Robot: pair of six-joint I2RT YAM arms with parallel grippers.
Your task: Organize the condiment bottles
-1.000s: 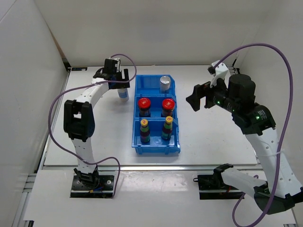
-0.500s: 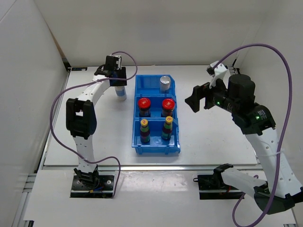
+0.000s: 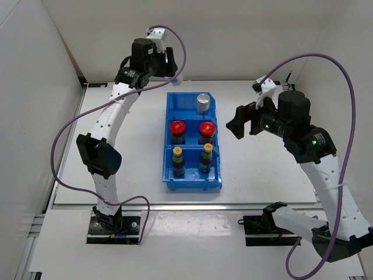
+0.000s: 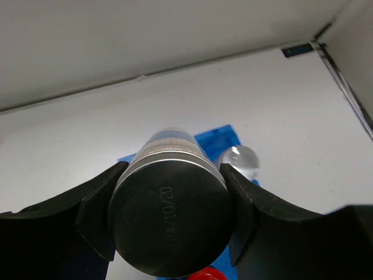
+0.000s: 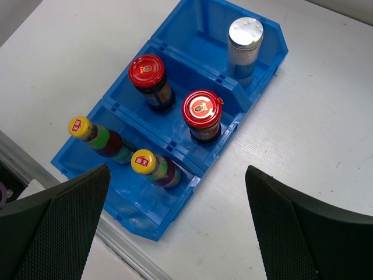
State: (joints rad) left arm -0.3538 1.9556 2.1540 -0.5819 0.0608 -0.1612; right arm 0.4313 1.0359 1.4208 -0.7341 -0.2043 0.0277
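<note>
Looking from above, the left gripper [image 3: 169, 69] hangs high beyond the blue bin [image 3: 166, 153]; the right gripper [image 3: 239, 122] stands beside it, spread wide and empty.

Left wrist: the fingers [image 4: 99, 216] clamp a silver bottle [image 4: 169, 224]. Its cap carries a faint date stamp, "/10/20" legible.

Right wrist: the far compartment holds a silver-capped bottle [image 5: 245, 41], the middle two red-lidded jars [image 5: 148, 79], and the near two yellow-capped bottles [image 5: 87, 129] with red characters on the caps.

A: From overhead, how much of the held silver-capped bottle [image 3: 176, 79] shows?
B: Only a pale sliver at 4 o'clock of the left gripper [image 3: 169, 69]; the gripper hides the rest.
A: And on the left wrist camera?
B: Its metal end covers most of the blue bin [image 4: 218, 137]. The stamped date is faint. A red lid [image 4: 205, 275] is cut off at 6 o'clock, and the second silver cap [image 4: 240, 160] is blurred.
A: Right wrist?
B: The fingers [image 5: 52, 233] run off the bottom edge. The print on the yellow cap [image 5: 141, 161] is red.
</note>
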